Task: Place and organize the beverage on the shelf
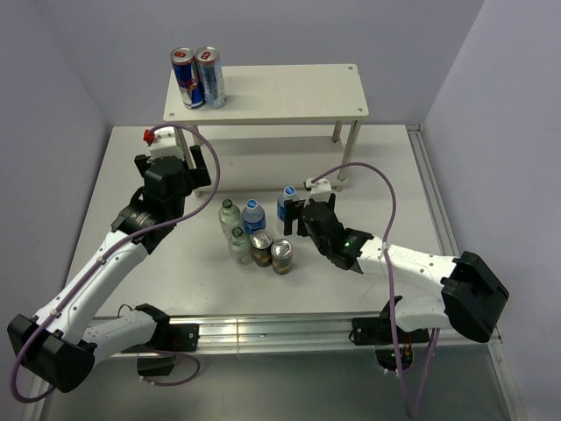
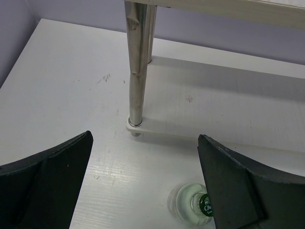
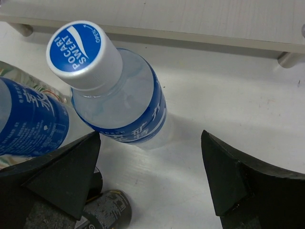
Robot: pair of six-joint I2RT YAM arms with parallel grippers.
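Note:
The beverage stands grouped on the table in front of the shelf (image 1: 280, 92): two green-capped bottles (image 1: 230, 210), two blue-labelled bottles (image 1: 253, 213) and two dark cans (image 1: 282, 256). My right gripper (image 1: 295, 219) is open just right of the rightmost blue-labelled bottle (image 3: 119, 90). That bottle stands ahead of the right gripper (image 3: 150, 171), outside its jaws and nearer the left finger. A dark can (image 3: 107, 212) lies by that finger. My left gripper (image 1: 198, 168) is open and empty near the shelf's front left leg (image 2: 137, 67). A green-capped bottle (image 2: 190, 207) sits under the left gripper (image 2: 145, 181), beside its right finger.
Two tall blue-and-silver cans (image 1: 197, 77) stand on the shelf top's left end. The lower board (image 2: 219, 100) rests on the table behind the leg. Lavender walls close in the table at the back and both sides.

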